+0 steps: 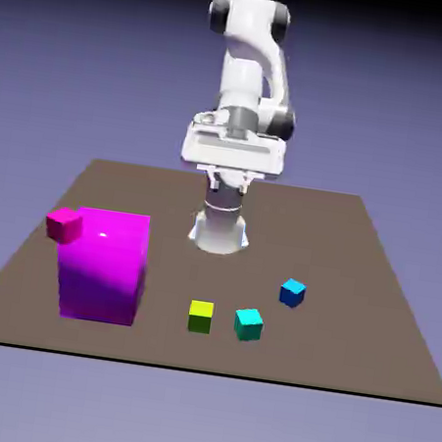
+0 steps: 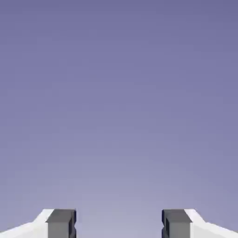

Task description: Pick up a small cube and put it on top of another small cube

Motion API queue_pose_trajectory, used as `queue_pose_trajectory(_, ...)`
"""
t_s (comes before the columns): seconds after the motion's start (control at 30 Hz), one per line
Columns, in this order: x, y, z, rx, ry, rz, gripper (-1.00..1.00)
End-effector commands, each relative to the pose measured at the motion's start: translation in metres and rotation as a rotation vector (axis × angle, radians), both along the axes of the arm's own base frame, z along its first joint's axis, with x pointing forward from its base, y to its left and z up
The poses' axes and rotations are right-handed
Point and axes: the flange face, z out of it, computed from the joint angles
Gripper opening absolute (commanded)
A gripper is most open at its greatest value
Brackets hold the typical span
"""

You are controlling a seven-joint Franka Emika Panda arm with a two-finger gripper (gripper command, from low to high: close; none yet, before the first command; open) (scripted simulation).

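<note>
Arm (image 1: 242, 79): raised at the table's far edge, well above the top, reaching nothing. Table (image 1: 216, 356): brown, flat, carries all the loose pieces.

Big block (image 1: 104, 273): magenta to purple, on the exterior view's left. A small pink cube (image 1: 64, 226) shows at its upper corner; we cannot tell if it rests on the block or sits otherwise.

Gripper (image 2: 119, 224): fingers well apart, a wide gap between them, nothing held. Past the tips the hand view gives us only plain backdrop (image 2: 119, 93), no cube.

Small cubes, much alike in size. Blue cube (image 1: 292, 293), the task's thing: on the table toward the exterior view's right, farther from the camera than the next two, turned a little, apart from both. Cyan cube (image 1: 248, 325): near the front edge, slightly turned. Yellow-green cube (image 1: 200, 317): near the cyan one, a gap between, roughly square to the camera.

Progress: we judge it at the very start. Blue cube ungripped, no stack among these three. Left to do: bring the hand over the blue cube, lower, close, lift, carry, set down on another small cube, let go. Which cube is to be the base, we cannot tell.

Containers: we see none, so no contents to log.
</note>
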Motion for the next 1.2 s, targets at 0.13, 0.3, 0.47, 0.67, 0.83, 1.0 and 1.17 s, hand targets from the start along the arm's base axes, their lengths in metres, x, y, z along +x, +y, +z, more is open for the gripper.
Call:
queue_pose_trajectory(0.13, -0.010, 0.031, 0.015, 0.154, 0.045, -0.165, 0.00)
queue_pose_trajectory(0.3, -0.022, 0.066, 0.023, 0.292, 0.096, -0.334, 0.00)
queue_pose_trajectory(0.47, -0.035, 0.102, 0.019, 0.412, 0.153, -0.511, 0.00)
queue_pose_trajectory(0.67, -0.051, 0.146, 0.000, 0.527, 0.223, -0.742, 0.00)
queue_pose_trajectory(0.83, -0.063, 0.181, -0.029, 0.596, 0.279, -0.955, 0.00)
queue_pose_trajectory(1.0, -0.074, 0.209, -0.071, 0.638, 0.324, -1.190, 0.00)
queue_pose_trajectory(1.17, -0.085, 0.230, -0.123, 0.651, 0.351, -1.449, 0.00)
